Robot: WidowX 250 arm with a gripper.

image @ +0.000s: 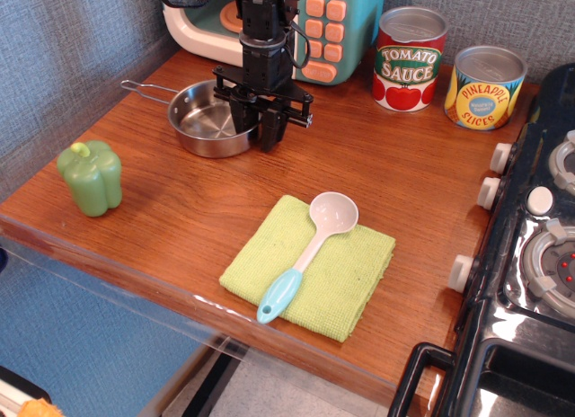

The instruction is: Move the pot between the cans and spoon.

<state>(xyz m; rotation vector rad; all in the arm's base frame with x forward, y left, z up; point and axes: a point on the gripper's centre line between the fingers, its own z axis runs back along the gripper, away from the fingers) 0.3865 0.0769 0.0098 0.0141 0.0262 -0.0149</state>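
The pot (202, 122), a shallow steel pan with a wire handle pointing left, sits at the back left of the wooden counter. My gripper (256, 134) points down at the pot's right rim, one finger inside the pan and one outside, closed on the rim. The tomato sauce can (409, 62) and the pineapple slices can (485, 89) stand at the back right. The spoon (310, 246), with a pale bowl and a light blue handle, lies on a green cloth (350, 282) at the front middle.
A green toy pepper (90, 176) stands at the front left. A teal toy microwave (332, 22) is behind the gripper. A black toy stove (539, 255) borders the counter (395, 174) on the right.
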